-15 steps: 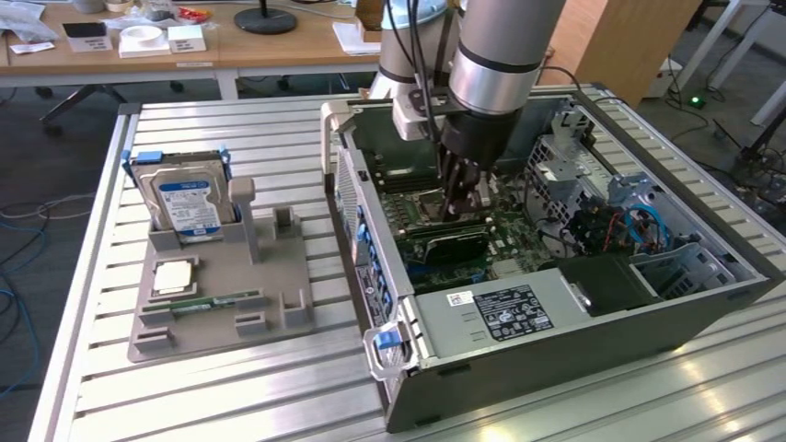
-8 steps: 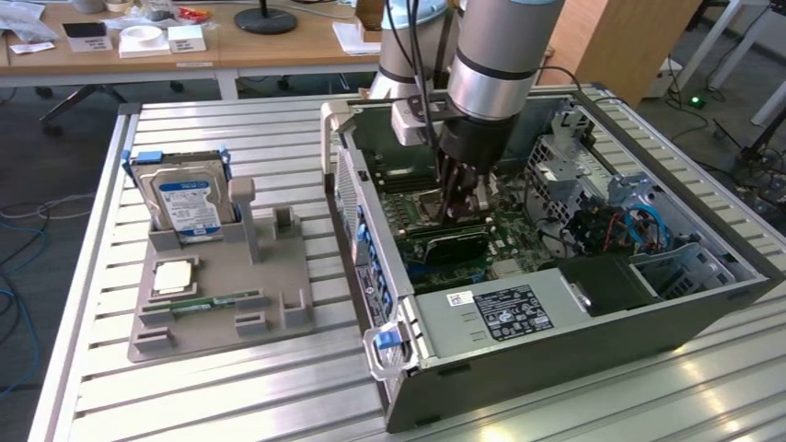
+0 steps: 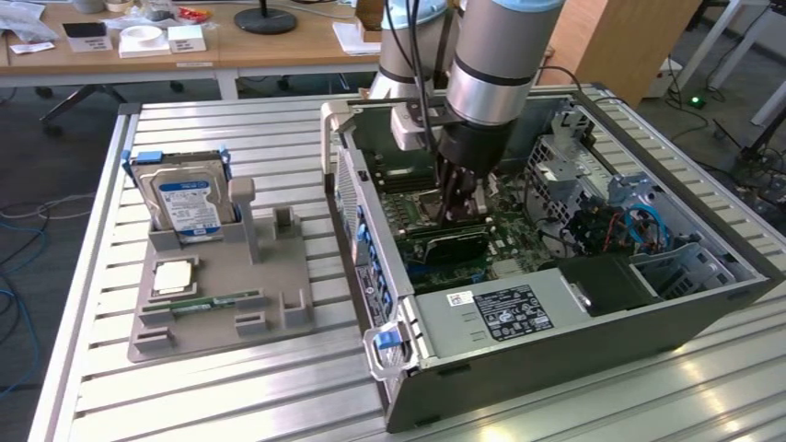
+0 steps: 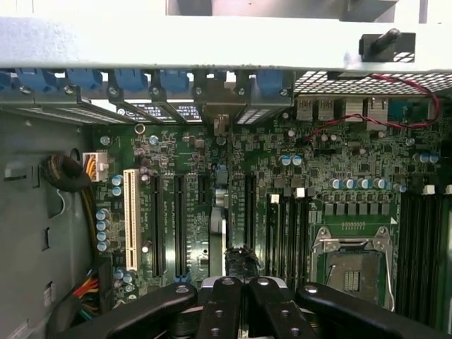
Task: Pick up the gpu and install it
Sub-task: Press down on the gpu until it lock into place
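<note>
A lab: slatted aluminium bench (image 3: 246, 387), cluttered desks (image 3: 184, 46), trailing cables (image 3: 18, 276).

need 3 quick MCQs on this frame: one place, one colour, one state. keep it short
1. Where is the hard drive?
A. Inside the computer case
B. Standing upright in the grey fixture beside the case
C. Lying flat on the wooden desk

2. What colour is the memory stick in the fixture?
A. Green
B. Red
C. White

3. How are the fingers?
A. Spread wide above the fixture
B. Closed, down inside the open case above the motherboard, with the gpu right under them
C. Closed on the hard drive

Key:
1 B: the drive stands on edge in the fixture, to the exterior view's left of the case.
2 A: the narrow board lying in its slot is green.
3 B: the wrist view shows the fingers together over the slots.
</note>
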Controlling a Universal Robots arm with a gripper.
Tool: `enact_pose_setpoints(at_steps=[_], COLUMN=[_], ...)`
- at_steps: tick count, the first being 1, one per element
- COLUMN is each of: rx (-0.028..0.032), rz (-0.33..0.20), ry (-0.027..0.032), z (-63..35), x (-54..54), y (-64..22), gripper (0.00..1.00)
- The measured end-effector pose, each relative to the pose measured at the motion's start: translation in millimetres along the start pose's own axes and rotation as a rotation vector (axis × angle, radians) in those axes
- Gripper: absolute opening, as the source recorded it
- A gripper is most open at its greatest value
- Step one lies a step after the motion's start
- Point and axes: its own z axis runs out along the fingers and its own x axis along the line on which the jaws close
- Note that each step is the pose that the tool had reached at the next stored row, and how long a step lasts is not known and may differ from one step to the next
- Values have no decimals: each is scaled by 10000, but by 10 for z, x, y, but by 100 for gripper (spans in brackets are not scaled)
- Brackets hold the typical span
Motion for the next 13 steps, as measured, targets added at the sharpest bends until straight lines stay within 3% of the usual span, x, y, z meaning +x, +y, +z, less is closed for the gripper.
enact_pose_setpoints(at_steps=[13], rx=[-1], rz=[0], ry=[1], z=[76], x=[4], y=[0], gripper=[11])
